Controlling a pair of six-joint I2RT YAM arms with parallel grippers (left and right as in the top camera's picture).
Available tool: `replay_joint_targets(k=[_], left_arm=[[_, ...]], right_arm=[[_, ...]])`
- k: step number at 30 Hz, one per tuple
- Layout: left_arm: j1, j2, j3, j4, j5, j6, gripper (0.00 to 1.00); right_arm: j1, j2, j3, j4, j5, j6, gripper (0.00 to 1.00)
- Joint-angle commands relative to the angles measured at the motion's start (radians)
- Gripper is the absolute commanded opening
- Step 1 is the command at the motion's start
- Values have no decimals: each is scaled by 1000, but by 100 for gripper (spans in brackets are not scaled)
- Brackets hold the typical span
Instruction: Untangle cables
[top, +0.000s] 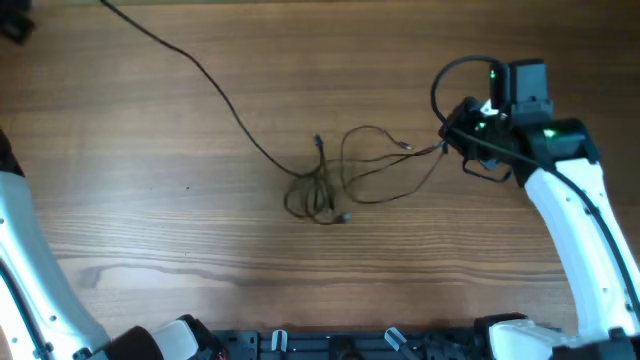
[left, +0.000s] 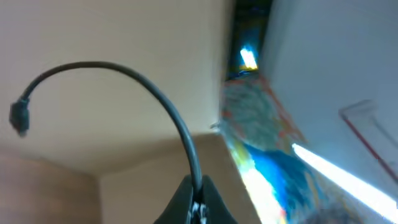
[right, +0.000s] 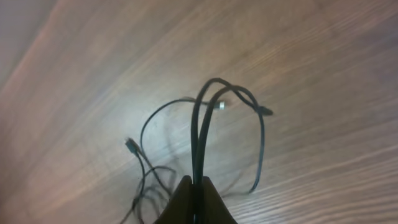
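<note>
— wood everywhere from above?
— yes, a wooden tabletop (top: 150, 250). the cables (top: 325, 190) lie in a loose dark tangle near its middle. one long strand (top: 200, 70) runs from the tangle to the far left, off the top edge.
— anything in the way?
— the right arm (top: 570, 200) leans in from the right. the right pincer (top: 447, 140) sits just right of the tangle, closed on strands that lead off from it. the white left arm (top: 20, 250) shows only at the left edge.
— and the left wrist view?
— the left pincer (left: 196, 202) is pinched tight on one black cord (left: 124, 70). it arcs up and leftward to a hanging plug (left: 18, 117), clear of any surface. behind it stands a pale wall (left: 124, 25). at the right is a blurred, bright, colourful surface (left: 261, 118); i can't tell what it is.
— right wrist?
— the pincer is closed there, with two strands rising side by side from between its tips and looping over. beyond them more strands curl on the tabletop, with a left plug (right: 130, 144) and a right plug (right: 266, 112) at their ends.
</note>
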Motion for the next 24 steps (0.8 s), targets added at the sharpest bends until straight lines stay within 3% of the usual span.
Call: replay_joint_targets(k=[1, 3, 6, 10, 11, 12, 14, 17, 20, 24], left_arm=[[2, -10, 9, 57, -93, -303, 4], [2, -10, 9, 57, -138, -338, 4], [-25, -10, 9, 57, -126, -339, 4], [-94, -11, 9, 30, -165, -368, 4], [-121, -11, 9, -16, -165, -368, 4], [-145, -11, 9, -50, -166, -368, 4], [-196, -10, 9, -111, -188, -368, 4], [-229, -10, 9, -132, -208, -367, 4], [-261, -10, 9, -133, -209, -368, 4], [-291, -10, 9, -133, -209, -368, 4]], right_arm=[[2, 72, -1, 29, -156, -100, 5], [19, 99, -1, 30, -156, -101, 22], [62, 104, -1, 82, -219, -208, 100], [75, 91, 0, 264, -709, -410, 99], [90, 87, 0, 388, -887, -448, 99], [112, 87, 0, 476, -947, -443, 100], [219, 87, -1, 608, -890, -430, 100], [423, 105, -1, 707, -570, -433, 100], [576, 151, -1, 866, -376, -432, 99], [641, 234, -1, 966, -281, -322, 99]])
